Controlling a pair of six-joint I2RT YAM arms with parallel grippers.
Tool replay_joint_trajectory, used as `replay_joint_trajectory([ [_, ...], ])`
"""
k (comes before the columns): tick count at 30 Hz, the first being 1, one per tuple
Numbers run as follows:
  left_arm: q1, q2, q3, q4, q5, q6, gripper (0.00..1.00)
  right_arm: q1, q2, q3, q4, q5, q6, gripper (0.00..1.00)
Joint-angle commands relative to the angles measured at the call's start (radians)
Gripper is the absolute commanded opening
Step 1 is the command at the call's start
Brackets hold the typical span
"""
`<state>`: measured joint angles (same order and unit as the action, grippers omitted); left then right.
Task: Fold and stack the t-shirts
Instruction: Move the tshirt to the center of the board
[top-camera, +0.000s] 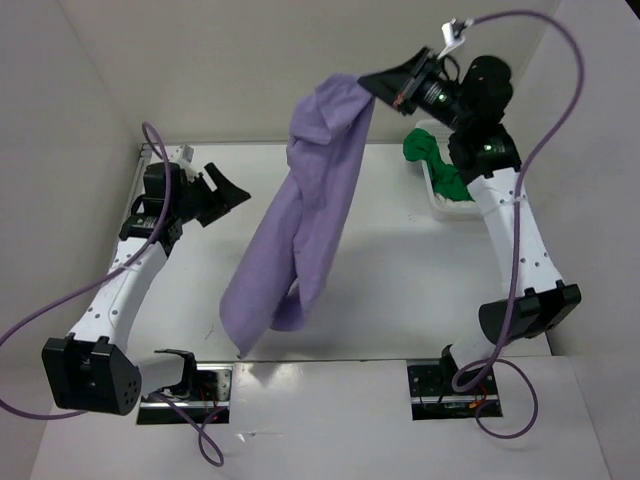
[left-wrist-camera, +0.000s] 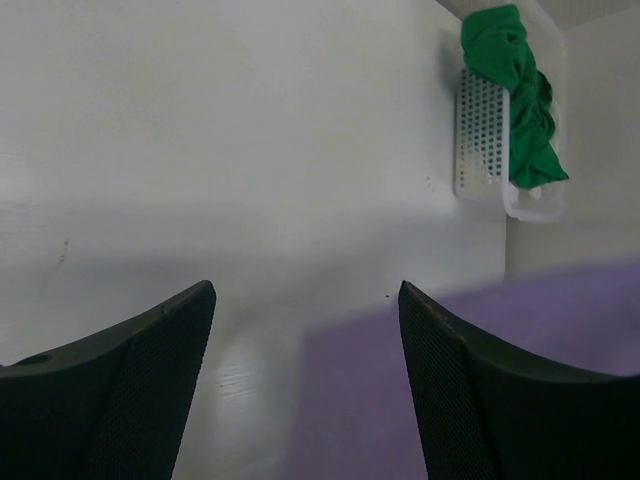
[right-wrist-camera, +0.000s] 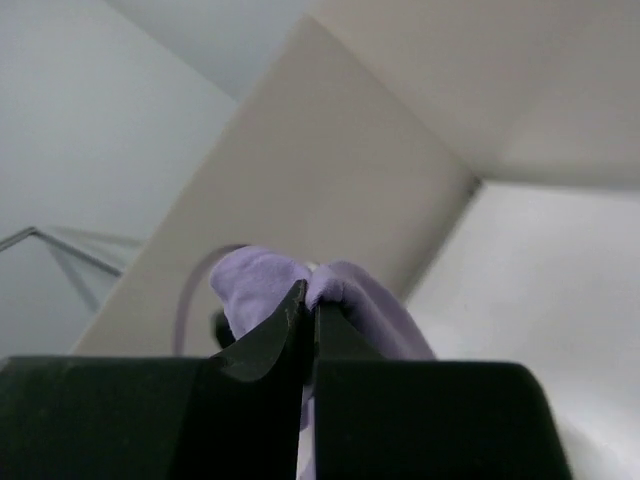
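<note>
Top external: purple shirt (top-camera: 300, 230) hangs unfolded from right tool (top-camera: 380, 88), which is clamped on its upper edge; lower end near the surface (top-camera: 400, 290). Left tool (top-camera: 226, 188) spread wide, empty, beside the shirt. Green shirt (top-camera: 436, 165) crumpled in basket (top-camera: 445, 208). Judged: nothing folded or stacked; task barely begun.

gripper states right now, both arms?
Left gripper: open, nothing between the jaws.
Right gripper: jaws shut on the lavender t-shirt, which hangs from it above the table.
</note>
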<state>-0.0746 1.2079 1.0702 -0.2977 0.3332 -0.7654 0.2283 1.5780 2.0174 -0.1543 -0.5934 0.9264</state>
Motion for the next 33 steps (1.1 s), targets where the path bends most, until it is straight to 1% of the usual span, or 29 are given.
replay_joint_trajectory([
  [1,0.030,-0.036,0.022,-0.033,-0.083,0.035,0.81,-0.024,-0.070,-0.245,0.050,0.022,-0.069,0.03],
  [2,0.030,-0.036,0.048,-0.059,-0.111,0.049,0.81,-0.055,-0.084,-0.376,0.029,0.050,-0.081,0.03],
  [3,0.030,-0.036,0.048,-0.060,-0.150,0.072,0.81,-0.070,-0.098,-0.446,0.029,0.110,-0.110,0.05],
  [4,0.030,-0.027,0.048,-0.070,-0.166,0.072,0.81,-0.082,-0.110,-0.512,0.029,0.156,-0.122,0.09],
  [5,0.030,-0.027,0.037,-0.070,-0.177,0.072,0.81,-0.092,-0.110,-0.619,0.009,0.212,-0.136,0.16],
  [6,0.030,-0.027,0.019,-0.057,-0.177,0.072,0.81,-0.107,-0.110,-0.652,-0.013,0.275,-0.158,0.31],
  [7,0.030,-0.027,-0.004,-0.057,-0.177,0.072,0.81,-0.116,-0.058,-0.669,-0.043,0.288,-0.167,0.38],
  [8,0.030,-0.016,-0.028,-0.043,-0.186,0.072,0.81,-0.116,-0.040,-0.680,-0.106,0.303,-0.178,0.43],
  [9,0.030,-0.007,-0.073,-0.034,-0.186,0.061,0.81,-0.116,-0.030,-0.680,-0.129,0.319,-0.201,0.54],
  [10,0.030,-0.007,-0.091,-0.034,-0.186,0.061,0.81,-0.116,-0.039,-0.680,-0.142,0.358,-0.218,0.58],
  [11,0.030,0.002,-0.108,-0.034,-0.186,0.061,0.81,-0.078,-0.055,-0.680,-0.172,0.400,-0.231,0.61],
  [12,0.030,0.002,-0.136,-0.034,-0.200,0.061,0.80,-0.058,-0.074,-0.692,-0.188,0.484,-0.254,0.65],
  [14,0.012,0.015,-0.164,-0.043,-0.209,0.052,0.80,0.003,-0.125,-0.726,-0.223,0.523,-0.264,0.65],
  [15,0.012,0.024,-0.177,-0.043,-0.209,0.041,0.80,0.025,-0.139,-0.779,-0.234,0.533,-0.264,0.60],
  [16,0.012,0.047,-0.206,-0.043,-0.209,0.041,0.80,0.051,-0.163,-0.814,-0.234,0.534,-0.264,0.52],
  [17,0.012,0.059,-0.223,-0.043,-0.209,0.028,0.80,0.115,-0.173,-0.854,-0.234,0.534,-0.250,0.45],
  [18,0.012,0.071,-0.237,-0.034,-0.209,0.028,0.80,0.156,-0.173,-0.935,-0.234,0.534,-0.226,0.32],
  [20,-0.014,0.126,-0.262,-0.018,-0.209,0.005,0.80,0.247,-0.161,-1.005,-0.225,0.569,-0.202,0.22],
  [21,-0.025,0.174,-0.262,-0.006,-0.221,0.005,0.80,0.328,-0.144,-1.049,-0.212,0.581,-0.177,0.20],
  [22,-0.037,0.198,-0.248,-0.006,-0.259,0.005,0.80,0.362,-0.124,-1.060,-0.202,0.581,-0.167,0.20],
  [23,-0.051,0.223,-0.236,-0.006,-0.282,0.005,0.80,0.391,-0.077,-1.060,-0.202,0.590,-0.167,0.24],
  [24,-0.062,0.267,-0.207,-0.006,-0.302,0.015,0.80,0.440,-0.053,-1.030,-0.192,0.590,-0.167,0.38],
  [25,-0.076,0.287,-0.196,0.005,-0.330,0.015,0.80,0.465,-0.030,-1.007,-0.192,0.601,-0.167,0.46],
  [27,-0.076,0.349,-0.185,0.015,-0.355,0.015,0.80,0.535,0.037,-0.933,-0.201,0.639,-0.178,0.56],
  [28,-0.076,0.370,-0.185,0.029,-0.364,0.015,0.79,0.555,0.060,-0.910,-0.202,0.649,-0.191,0.57],
  [30,-0.076,0.444,-0.174,0.043,-0.375,0.026,0.71,0.598,0.137,-0.849,-0.202,0.662,-0.202,0.57],
  [31,-0.076,0.467,-0.158,0.052,-0.375,0.026,0.66,0.609,0.161,-0.830,-0.212,0.678,-0.202,0.57],
  [32,-0.076,0.494,-0.138,0.061,-0.355,0.026,0.57,0.609,0.203,-0.791,-0.212,0.694,-0.213,0.57],
  [33,-0.076,0.495,-0.138,0.075,-0.346,0.026,0.52,0.620,0.217,-0.774,-0.226,0.713,-0.213,0.57],
])
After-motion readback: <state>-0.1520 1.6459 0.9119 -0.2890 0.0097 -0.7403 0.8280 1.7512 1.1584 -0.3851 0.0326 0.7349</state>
